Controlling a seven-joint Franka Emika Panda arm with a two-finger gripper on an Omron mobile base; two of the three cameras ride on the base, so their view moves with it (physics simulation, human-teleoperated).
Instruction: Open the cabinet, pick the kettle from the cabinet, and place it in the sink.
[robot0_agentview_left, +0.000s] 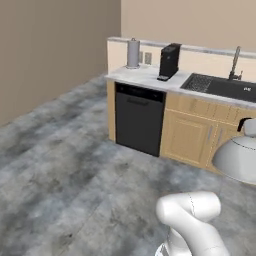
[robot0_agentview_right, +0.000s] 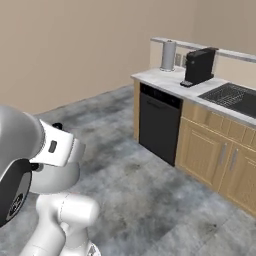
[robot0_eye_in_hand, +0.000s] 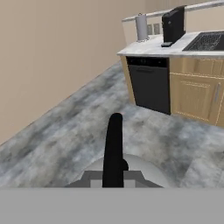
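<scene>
The kettle (robot0_agentview_left: 239, 157) is a silvery dome hanging above the floor at the right edge of the left base view. Its black handle (robot0_eye_in_hand: 113, 148) rises from the bottom of the hand view, with the dome (robot0_eye_in_hand: 140, 168) beneath it. My gripper (robot0_agentview_right: 60, 150) is shut on the kettle by that handle; the fingertips are hidden. The sink (robot0_agentview_left: 225, 87) is a dark basin with a wire rack and a grey faucet (robot0_agentview_left: 234, 62), set in the counter ahead and to the right of the kettle. The cabinet is in view.
A black dishwasher (robot0_agentview_left: 139, 119) stands under the counter's left end, with wooden base cupboards (robot0_agentview_left: 187, 137) beside it. On the counter are a black coffee machine (robot0_agentview_left: 169, 61) and a paper-towel roll (robot0_agentview_left: 133, 52). Grey floor (robot0_agentview_left: 75, 165) spreads to the left.
</scene>
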